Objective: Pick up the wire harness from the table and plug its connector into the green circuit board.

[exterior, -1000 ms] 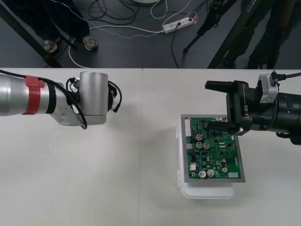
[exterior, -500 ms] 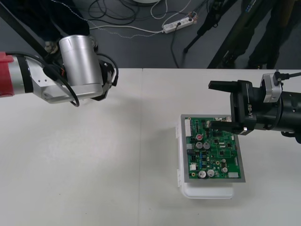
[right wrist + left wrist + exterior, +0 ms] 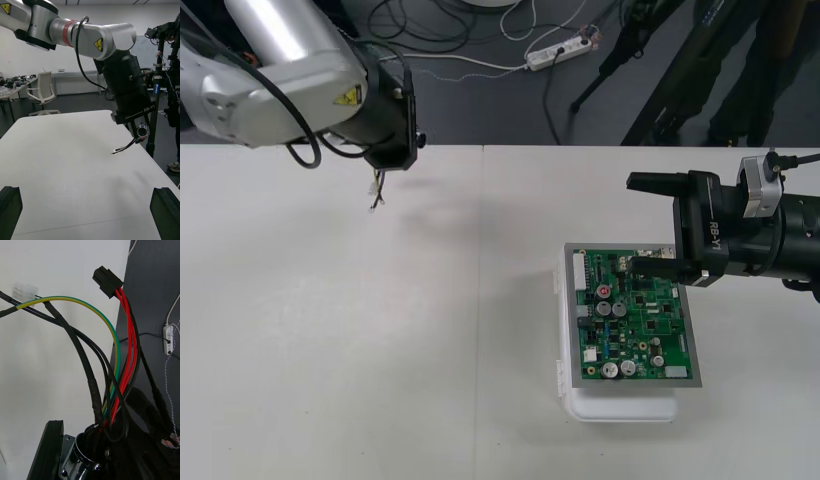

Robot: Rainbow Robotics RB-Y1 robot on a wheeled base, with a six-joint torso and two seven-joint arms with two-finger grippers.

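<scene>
1. the left arm comes in high over the far left corner of the table, and its claw points down near the far edge.
2. thin wires of the wire harness dangle from that claw, with their loose ends hanging clear above the table.
3. the green circuit board lies flat on its white base, right of the middle.
4. the right claw reaches in from the right with its fingers spread wide. one finger is over the board's far edge and the other is beyond it.
5. harness and board are well apart.
</scene>
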